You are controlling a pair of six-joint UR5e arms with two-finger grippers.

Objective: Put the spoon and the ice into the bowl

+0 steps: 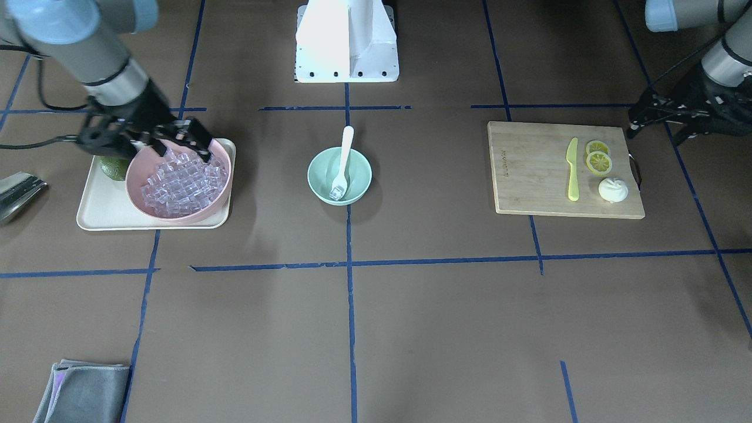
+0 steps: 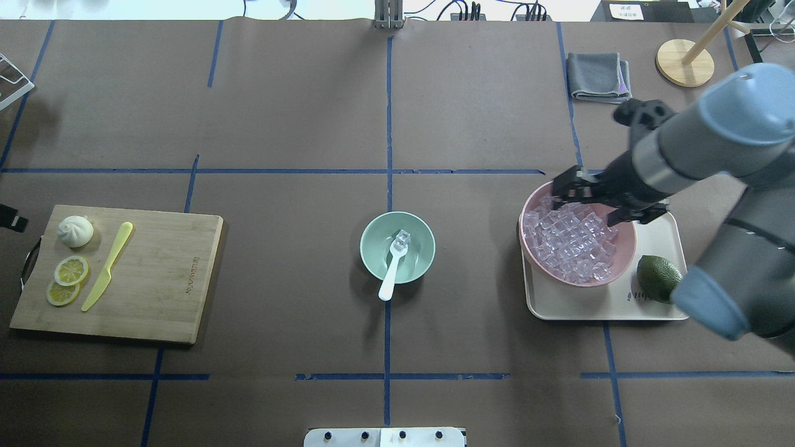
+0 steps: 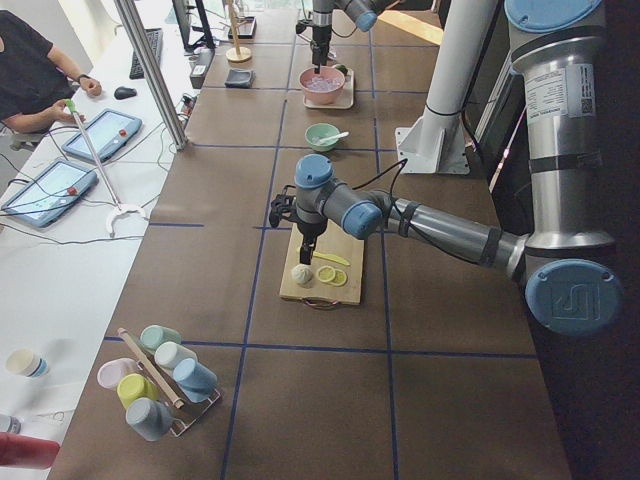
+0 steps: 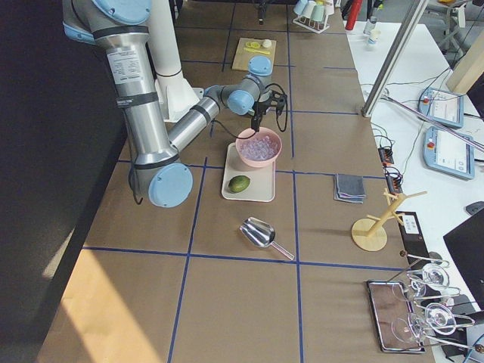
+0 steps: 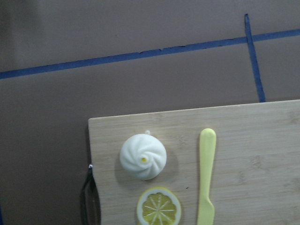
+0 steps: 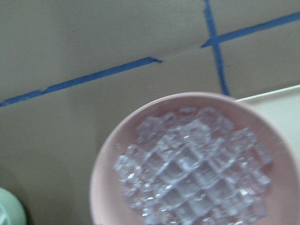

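Looks pretty much done to me. The white plastic spoon [image 2: 391, 276] sits in the mint-green bowl [image 2: 420, 248], scoop down inside and handle poking out over the rim on the robot's side. One ice cube [image 2: 403, 236] rests right at the scoop. So both items read as in. My guess is all that's left is pulling the arms clear, unless more ice is wanted.

The right tool [image 2: 587, 205] hangs over the pink bowl of ice [image 2: 626, 251], off to the mint bowl's right from the robot's seat. Its fingers are spread apart with nothing between them, as far as I can see. The left tool [image 1: 637, 120] is way out on the mint bowl's other side, past the bamboo cutting board [image 2: 168, 273], and it's open.

Room-wise, there's bare tabletop [image 2: 298, 279] all around the mint bowl, and both neighbours are well apart from it. Edges to mind: the overhanging spoon handle, plus the pink bowl's rim and the tray [image 2: 596, 307] under it.
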